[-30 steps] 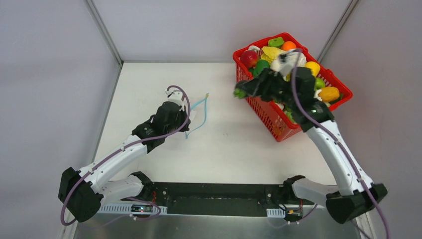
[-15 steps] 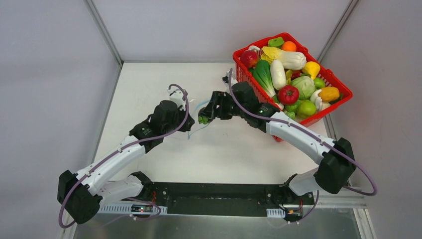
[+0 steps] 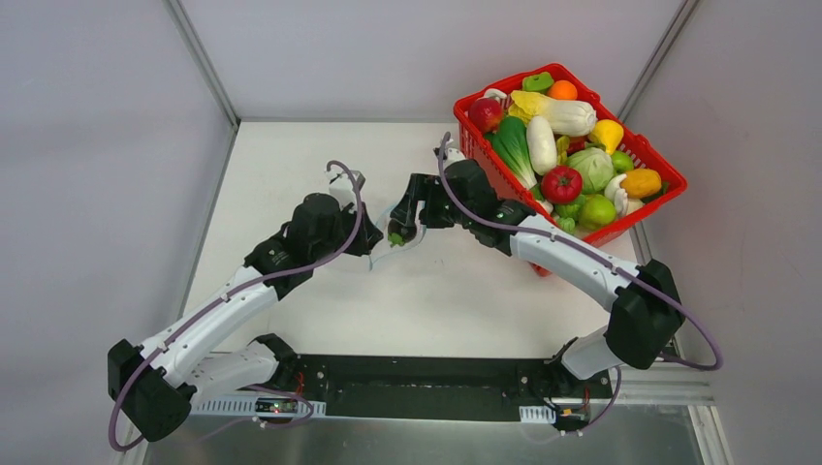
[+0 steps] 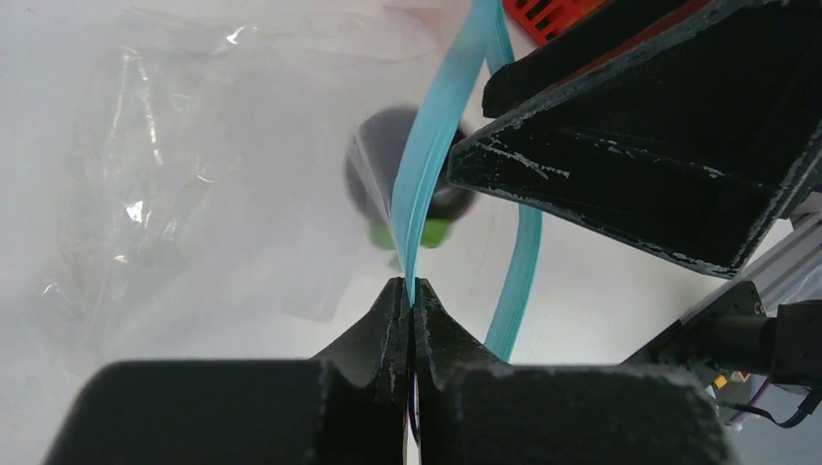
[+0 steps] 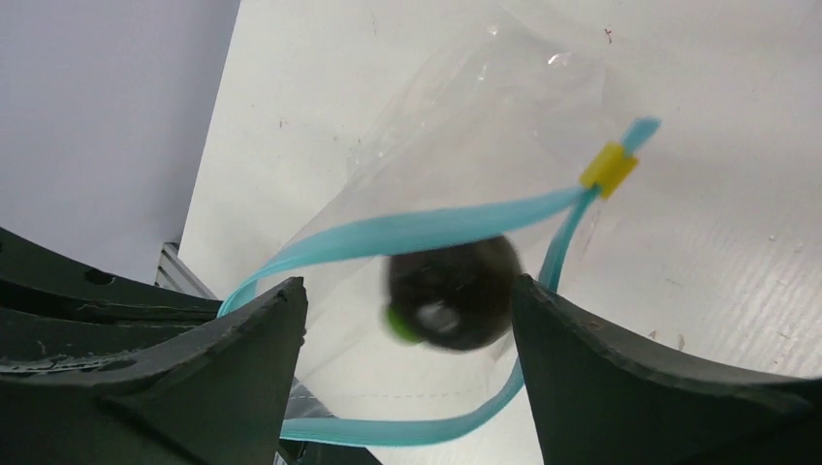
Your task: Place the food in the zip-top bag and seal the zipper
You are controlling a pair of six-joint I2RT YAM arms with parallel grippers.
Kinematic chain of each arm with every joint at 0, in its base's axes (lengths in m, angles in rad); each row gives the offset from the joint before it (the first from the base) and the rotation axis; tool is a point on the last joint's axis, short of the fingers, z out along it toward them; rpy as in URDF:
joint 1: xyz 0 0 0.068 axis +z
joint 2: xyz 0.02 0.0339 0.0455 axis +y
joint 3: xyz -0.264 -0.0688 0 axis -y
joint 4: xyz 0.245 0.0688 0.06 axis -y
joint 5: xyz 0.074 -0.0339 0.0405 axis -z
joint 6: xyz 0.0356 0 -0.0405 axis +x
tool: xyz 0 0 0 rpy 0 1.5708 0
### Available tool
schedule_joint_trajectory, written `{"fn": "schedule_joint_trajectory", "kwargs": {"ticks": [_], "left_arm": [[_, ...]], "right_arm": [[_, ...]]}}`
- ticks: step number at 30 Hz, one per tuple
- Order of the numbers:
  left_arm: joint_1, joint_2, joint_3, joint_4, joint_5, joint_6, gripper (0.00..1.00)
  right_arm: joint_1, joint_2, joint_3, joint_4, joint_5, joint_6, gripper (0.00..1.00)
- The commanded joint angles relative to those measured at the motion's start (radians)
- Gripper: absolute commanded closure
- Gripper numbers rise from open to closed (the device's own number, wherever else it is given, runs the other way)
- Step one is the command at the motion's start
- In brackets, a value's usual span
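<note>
The clear zip-top bag (image 4: 145, 194) is held up above the white table, its mouth held open. My left gripper (image 4: 412, 291) is shut on the upper teal zipper (image 4: 436, 126) strip; it also shows in the top view (image 3: 373, 240). My right gripper (image 5: 407, 291) is open right over the bag mouth (image 3: 399, 225). A dark purple ball (image 5: 456, 291) with a green stem is loose between its fingers, blurred, inside the zipper loop (image 5: 426, 228). It shows through the plastic in the left wrist view (image 4: 383, 174). A yellow slider (image 5: 609, 166) sits at the zipper's far end.
The red mesh basket (image 3: 514, 218) stands at the back right, full of toy food: a red tomato (image 3: 561, 183), a white radish (image 3: 541, 143), a green cabbage (image 3: 592, 167) and others. The right arm reaches across in front of it. Grey walls enclose the table.
My right arm swung from the basket to the bag mouth carrying the dark ball, then opened its jaws and let the ball go. The left gripper kept its hold on the zipper.
</note>
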Motion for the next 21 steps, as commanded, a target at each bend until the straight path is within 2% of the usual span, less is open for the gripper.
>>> {"fn": "schedule_joint_trajectory", "kwargs": {"ticks": [1,4,9,13,17,21], "left_arm": [[0.007,-0.049,0.051,-0.008,-0.045,-0.025,1.00],[0.008,-0.059,0.056,-0.016,-0.093,-0.025,1.00],[0.008,-0.083,0.047,-0.028,-0.170,-0.037,1.00],[0.008,-0.123,0.017,-0.027,-0.258,-0.036,1.00],[0.010,-0.109,0.029,-0.060,-0.262,-0.024,1.00],[0.010,-0.101,0.015,-0.045,-0.243,-0.030,1.00]], "right_arm": [[0.002,-0.033,0.068,0.000,0.005,-0.055,0.17],[0.002,-0.060,0.069,0.010,-0.061,-0.052,0.13],[0.001,-0.153,0.021,0.054,-0.085,-0.039,0.12],[0.001,-0.249,-0.038,0.085,0.044,-0.037,0.13],[-0.012,-0.329,-0.082,0.081,0.229,-0.043,0.13],[-0.070,-0.368,-0.069,0.022,0.309,-0.048,0.13]]}}
